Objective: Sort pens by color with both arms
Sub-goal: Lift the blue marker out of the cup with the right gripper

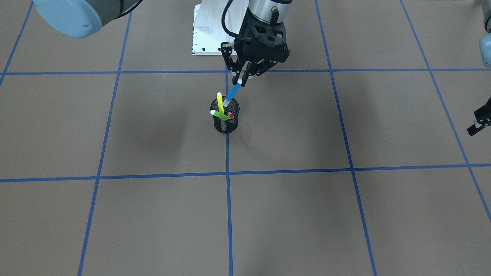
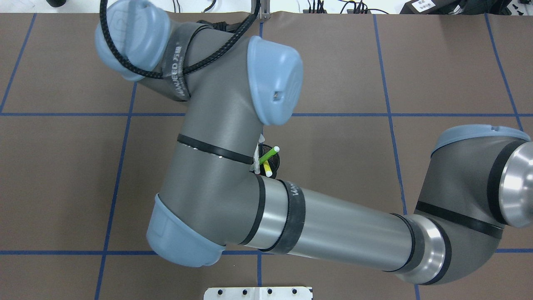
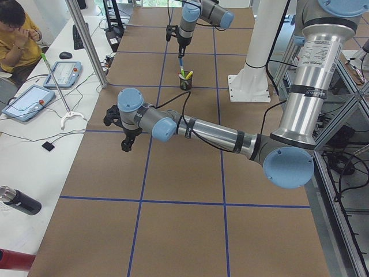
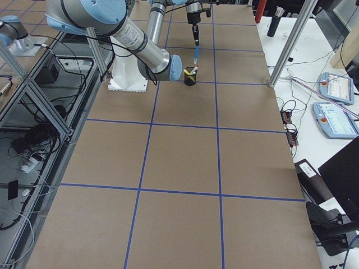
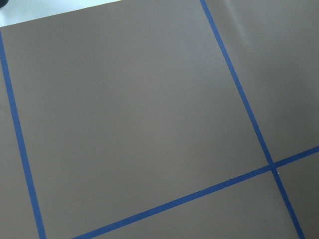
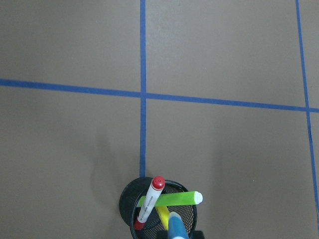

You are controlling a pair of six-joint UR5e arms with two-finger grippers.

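While the right gripper (image 1: pixel 242 79) hangs over the middle of the table (image 1: pixel 345 214), I see its fingers pinched on the top end of the blue pen (image 1: pixel 233 92). That pen slants down to the mouth of the black mesh cup (image 1: pixel 225 124), and I cannot tell whether its lower tip is clear of the rim. Inside the cup stand the yellow pen (image 1: pixel 220 101), the green pen (image 1: pixel 219 114) leaning across it, and the red-capped white pen (image 6: pixel 149 201). The cup sits on a blue tape line (image 1: pixel 229 214). My left gripper (image 3: pixel 124 145) hangs well apart from the cup, over bare table, and I cannot tell how its fingers stand.
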